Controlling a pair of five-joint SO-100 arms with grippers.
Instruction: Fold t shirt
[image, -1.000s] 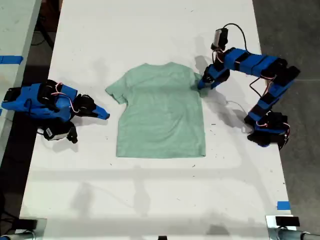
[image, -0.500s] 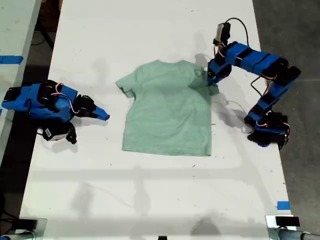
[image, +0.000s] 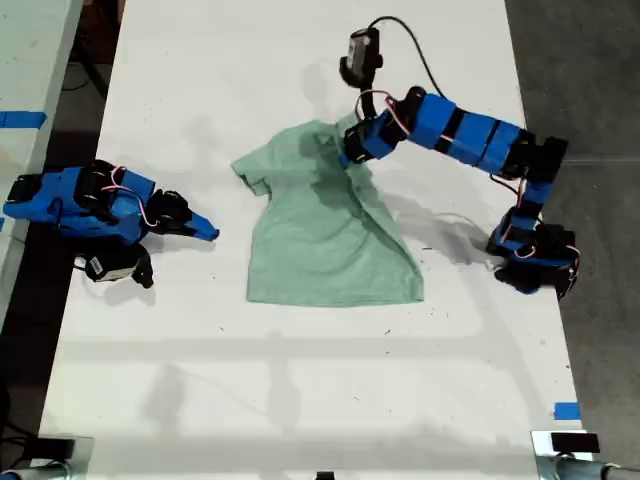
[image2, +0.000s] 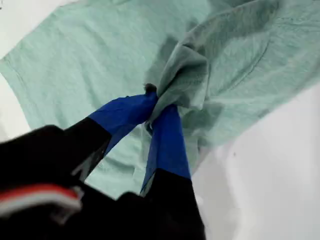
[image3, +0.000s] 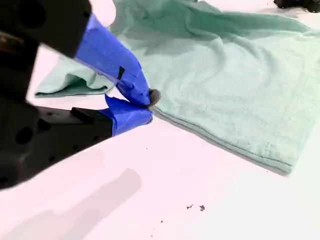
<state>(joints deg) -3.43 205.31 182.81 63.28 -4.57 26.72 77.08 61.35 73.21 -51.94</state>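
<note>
Over the white table (image: 300, 60), my first gripper (image2: 156, 102) pinches the t shirt (image: 320, 240) sleeve; expect limp, light cloth. My second gripper (image3: 145, 105) rests pressed together; have it pinch the opposite sleeve edge.

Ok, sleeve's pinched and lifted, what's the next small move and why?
Probably carry on across: my first gripper holds the sleeve over the t shirt near the collar, fold only partway. Move it toward the exterior view's left, then lower it. My second gripper sits idle beside the other sleeve.
</note>
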